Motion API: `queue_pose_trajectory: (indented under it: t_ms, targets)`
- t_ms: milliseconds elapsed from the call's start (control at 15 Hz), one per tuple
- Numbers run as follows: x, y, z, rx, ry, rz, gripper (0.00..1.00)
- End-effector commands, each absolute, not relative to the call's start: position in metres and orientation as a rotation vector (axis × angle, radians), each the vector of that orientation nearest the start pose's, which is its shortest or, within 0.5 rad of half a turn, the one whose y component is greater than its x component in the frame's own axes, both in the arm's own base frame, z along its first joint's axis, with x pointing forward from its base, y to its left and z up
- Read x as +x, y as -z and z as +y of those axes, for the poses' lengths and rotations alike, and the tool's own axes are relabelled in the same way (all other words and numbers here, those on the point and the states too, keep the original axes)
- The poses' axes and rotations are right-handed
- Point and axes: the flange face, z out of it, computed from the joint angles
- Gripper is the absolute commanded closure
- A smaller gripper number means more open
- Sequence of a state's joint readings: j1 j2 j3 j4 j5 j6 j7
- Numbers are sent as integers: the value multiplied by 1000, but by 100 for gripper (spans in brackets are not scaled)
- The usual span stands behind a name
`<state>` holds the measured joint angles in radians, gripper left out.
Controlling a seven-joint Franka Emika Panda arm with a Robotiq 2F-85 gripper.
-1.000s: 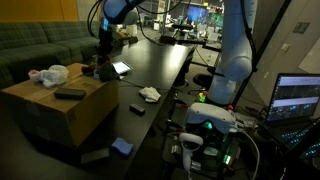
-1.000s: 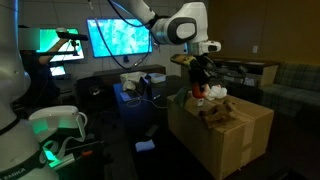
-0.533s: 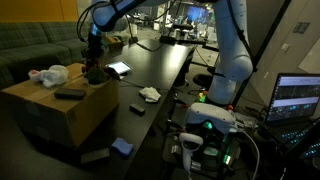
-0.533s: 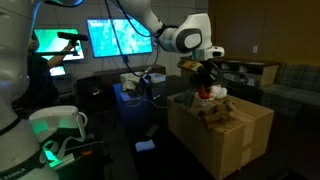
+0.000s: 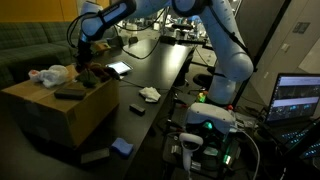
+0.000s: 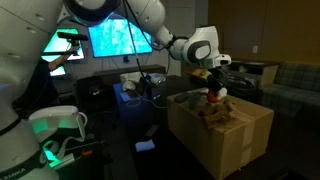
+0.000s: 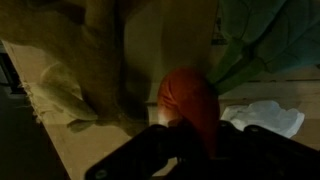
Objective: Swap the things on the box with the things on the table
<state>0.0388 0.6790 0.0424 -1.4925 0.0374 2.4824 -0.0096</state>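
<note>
Box (image 5: 60,110) | gripper (image 5: 88,72) clamped on red object (image 7: 188,95) above box top | white wad (image 5: 48,74) on box, cloth (image 5: 150,94) on table (image 5: 162,62) unswapped | early, most left

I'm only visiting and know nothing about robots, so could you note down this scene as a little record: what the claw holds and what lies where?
gripper: shut on a rounded red-orange object
gripper position: above the cardboard box top; contact cannot be told
on the box: white crumpled item, flat dark item
on the table: white cloth, small dark block, phone-like device
also on the table: blue item
</note>
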Motion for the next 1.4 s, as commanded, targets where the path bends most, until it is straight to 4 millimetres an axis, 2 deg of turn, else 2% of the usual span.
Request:
queue_pose_trajectory:
  t_ms: [0, 67, 200, 467, 667, 1000, 1333]
  targets:
    - [765, -298, 53, -3055, 504, -71, 95]
    - [767, -293, 53, -3058, 501, -69, 60]
    - [771, -290, 51, -3065, 501, -69, 55]
    - [774, -293, 51, -3079, 521, -69, 23]
    - [771, -306, 53, -3087, 562, -66, 2]
    - [762, -324, 69, -3068, 614, -79, 0]
    - [743, -326, 105, -3052, 615, -146, 0]
